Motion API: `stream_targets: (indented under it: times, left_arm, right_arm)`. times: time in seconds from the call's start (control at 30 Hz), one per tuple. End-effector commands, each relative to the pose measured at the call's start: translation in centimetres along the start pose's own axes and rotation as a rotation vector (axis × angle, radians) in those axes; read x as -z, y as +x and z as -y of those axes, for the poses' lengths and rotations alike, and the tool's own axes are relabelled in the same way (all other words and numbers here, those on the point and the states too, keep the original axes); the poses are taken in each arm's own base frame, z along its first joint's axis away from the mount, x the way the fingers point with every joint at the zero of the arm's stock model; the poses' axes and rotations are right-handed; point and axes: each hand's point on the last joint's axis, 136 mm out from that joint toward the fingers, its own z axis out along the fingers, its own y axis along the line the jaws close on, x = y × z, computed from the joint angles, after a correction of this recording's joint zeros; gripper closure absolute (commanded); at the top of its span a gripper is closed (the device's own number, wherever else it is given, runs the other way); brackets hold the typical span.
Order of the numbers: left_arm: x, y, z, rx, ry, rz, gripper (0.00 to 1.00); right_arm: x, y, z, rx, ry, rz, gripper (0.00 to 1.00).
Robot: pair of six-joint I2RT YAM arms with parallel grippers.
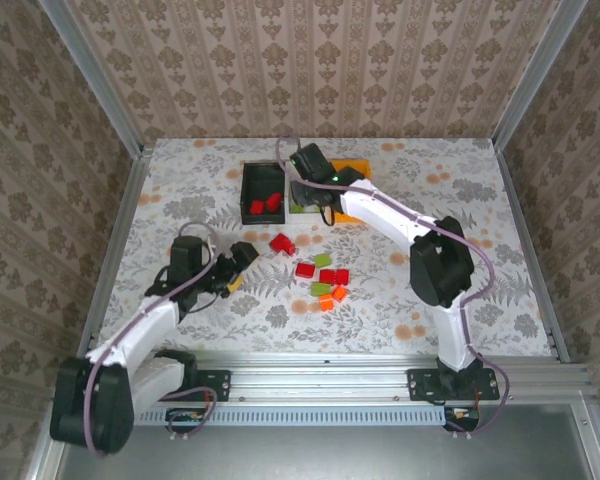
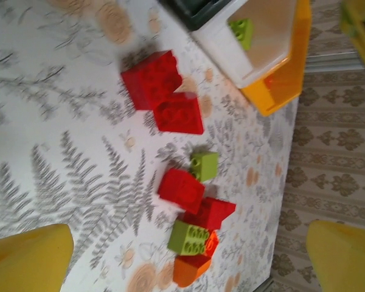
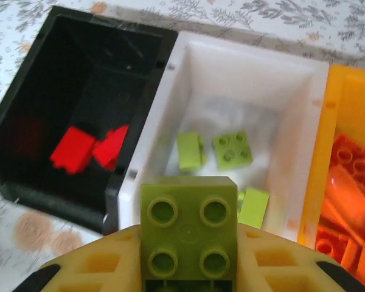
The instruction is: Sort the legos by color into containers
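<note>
1. Got the right gripper clamped snug on a lime green 2x2 brick, studs facing the wrist camera, one of the yellow fingers on each side of it.
2. Lined up with the white bin in the wrist view, the middle one of three bins joined in a row.
3. Inside the white bin already: three lime green bricks, spread over the floor and not stacked.
4. Next door, the black bin with two red bricks touching each other on the bottom.
5. On the other side, the orange-yellow bin, packed with orange bricks.
6. Left gripper spread wide with nothing in it, hanging over the floral table, well apart from the bins and pointing toward the loose pile.
7. Closer look from the left wrist: a loose red pair touching at a corner, and farther on a small lime green piece just beside another red one.
8. Past those, a tight clump: red, lime green and an orange piece all touching.
9. From above, that pile sits between the two arms, on the near side of the bins.
</note>
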Motion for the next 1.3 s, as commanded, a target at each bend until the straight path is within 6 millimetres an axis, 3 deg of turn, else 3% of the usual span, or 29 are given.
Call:
stream_targets:
  times: [0.0, 0.23, 0.33, 0.43, 0.63, 0.73, 0.8, 0.93, 1.0, 1.13, 1.27]
  left_arm:
    - [0.3, -1.1, 2.1, -0.052, 0.090, 0.020, 0.00]
    - [0.8, -0.2, 1.1, -0.051, 0.057, 0.004, 0.00]
    - [1.2, 0.1, 1.2, -0.045, 0.056, 0.005, 0.00]
    - [1.9, -0.1, 1.7, -0.057, 0.059, 0.022, 0.00]
    - [2.9, 0.0, 2.9, -0.086, 0.064, 0.025, 0.00]
    - [3.5, 0.6, 2.3, -0.084, 0.046, 0.033, 0.00]
    - [3.9, 1.2, 1.3, -0.069, 0.032, 0.044, 0.00]
    - [4.5, 2.7, -1.6, -0.001, -0.015, 0.061, 0.00]
    - [4.7, 3.6, -3.5, 0.054, -0.048, 0.071, 0.00]
    - [5.3, 4.8, -5.6, 0.119, -0.064, 0.090, 0.00]
    - [6.2, 5.3, -6.0, 0.133, -0.049, 0.129, 0.00]
  right_arm:
    - [-2.7, 2.5, 1.7, 0.068, 0.073, -0.131, 0.68]
    - [-5.0, 3.1, 2.1, 0.082, 0.097, -0.183, 0.66]
    - [-4.8, 3.4, 1.7, 0.084, 0.097, -0.185, 0.57]
    - [-3.3, 2.4, 0.9, 0.092, 0.081, -0.146, 0.53]
    - [1.8, -0.2, -0.1, 0.074, 0.058, -0.051, 0.50]
    - [4.2, 1.8, -2.6, 0.101, -0.027, -0.025, 0.50]
    - [4.9, 4.5, -4.9, 0.125, -0.105, -0.060, 0.49]
    - [4.5, 10.2, -7.4, 0.176, -0.181, -0.154, 0.43]
    - [3.8, 11.7, -8.4, 0.205, -0.192, -0.169, 0.41]
    - [2.4, 13.5, -9.2, 0.237, -0.184, -0.202, 0.39]
    - [0.4, 14.1, -9.0, 0.259, -0.138, -0.223, 0.39]
